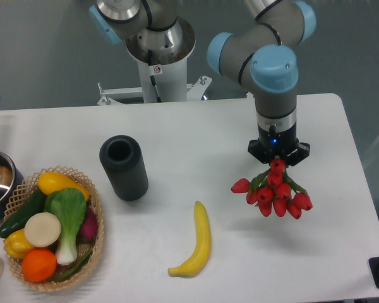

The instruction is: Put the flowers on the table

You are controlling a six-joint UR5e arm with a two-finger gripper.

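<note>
Red tulip heads mark the flowers (pixel 275 192), a small bunch hanging blossoms-down from the claw (pixel 278 158) toward the worktop's three-o'clock side. The claw is clenched on the gathered stems, which are mostly hidden between the jaws; I cannot tell whether the blooms touch the worktop (pixel 177 126) or hang just above it. The bunch looks light and probably artificial, with soft, springy heads that splay outward, so the bundled stems are the sensible place to hold, never the blossoms. On release it may roll or flop onto its side. At about eight o'clock from the flowers lies a banana (pixel 198 243); farther toward nine o'clock stand a dark cylindrical vase (pixel 124 167) and a basket of vegetables (pixel 96 249).
</note>
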